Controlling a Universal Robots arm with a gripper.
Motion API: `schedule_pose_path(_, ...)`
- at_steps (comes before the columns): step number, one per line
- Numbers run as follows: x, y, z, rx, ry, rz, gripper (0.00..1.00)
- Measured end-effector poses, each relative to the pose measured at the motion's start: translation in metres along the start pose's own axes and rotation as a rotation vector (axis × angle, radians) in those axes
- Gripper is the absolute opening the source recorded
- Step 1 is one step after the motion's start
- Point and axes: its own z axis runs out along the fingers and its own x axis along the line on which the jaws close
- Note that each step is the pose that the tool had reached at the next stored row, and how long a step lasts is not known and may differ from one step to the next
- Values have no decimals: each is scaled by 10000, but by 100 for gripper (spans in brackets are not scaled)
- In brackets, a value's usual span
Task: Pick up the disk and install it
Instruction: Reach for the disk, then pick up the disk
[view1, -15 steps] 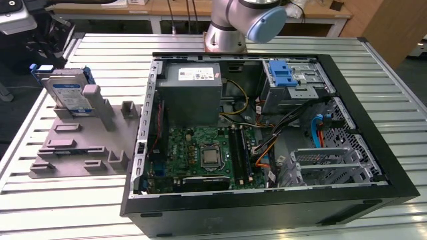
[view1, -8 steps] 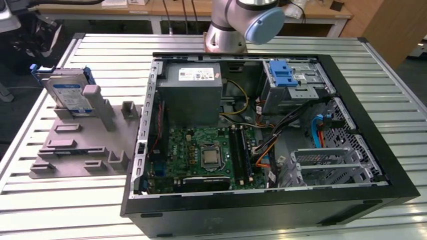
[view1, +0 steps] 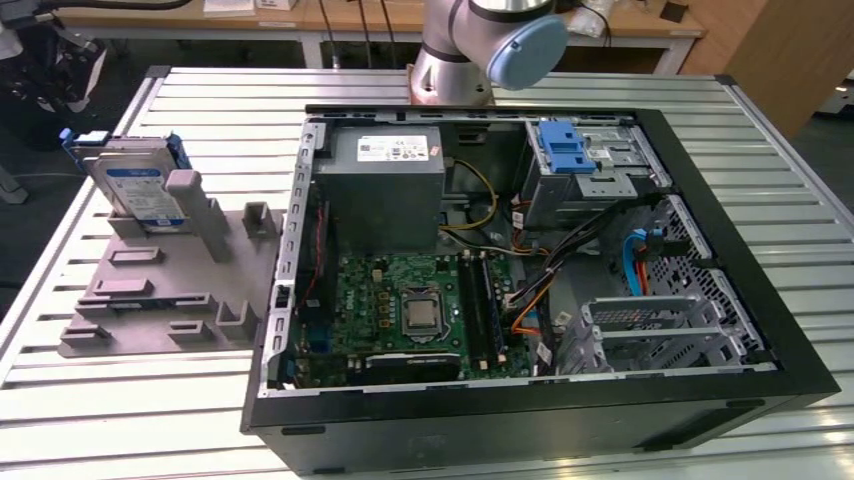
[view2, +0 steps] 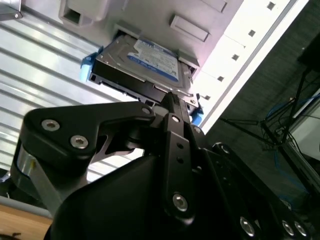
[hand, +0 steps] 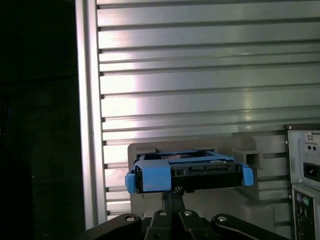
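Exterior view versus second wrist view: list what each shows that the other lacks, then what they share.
Exterior view: the open computer case, its motherboard, a blue latch and the arm's base. Second wrist view: the gripper up close, jaws together, tip at the near edge of the disk, contact unclear. Shared: the disk standing on edge in the grey holder on the slatted table.

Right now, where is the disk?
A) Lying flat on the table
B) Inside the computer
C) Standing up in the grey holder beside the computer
C: in the exterior view the disk stands on edge in a slot of the grey holder, on the table outside the open computer case.
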Motion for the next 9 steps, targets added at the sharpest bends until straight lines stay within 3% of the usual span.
schedule_pose_path(9, 12, -1, 5, 0, 0, 1, 11)
